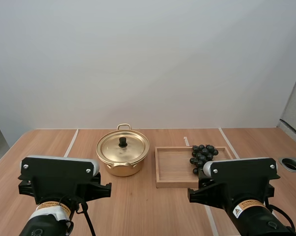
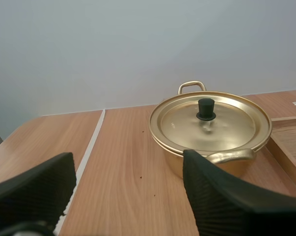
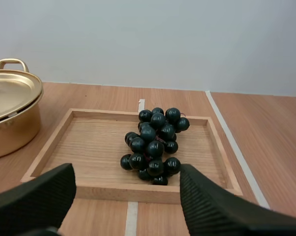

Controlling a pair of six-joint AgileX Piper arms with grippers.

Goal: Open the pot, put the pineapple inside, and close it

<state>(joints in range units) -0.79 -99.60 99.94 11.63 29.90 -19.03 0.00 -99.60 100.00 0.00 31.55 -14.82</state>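
Pot (image 1: 121, 169): round shiny gold metal, black-knobbed lid (image 1: 130, 147).

Soft, even, bright light falls from above. In the high view the pot (image 1: 122, 169) throws only a short, faint shadow on the worktop (image 1: 148, 206) at the frame's centre. Its golden lid (image 2: 226, 129) carries a broad, soft sheen; the grapes (image 3: 153, 147) show small pinpoint highlights. The pale wall (image 1: 148, 59) behind is evenly lit.
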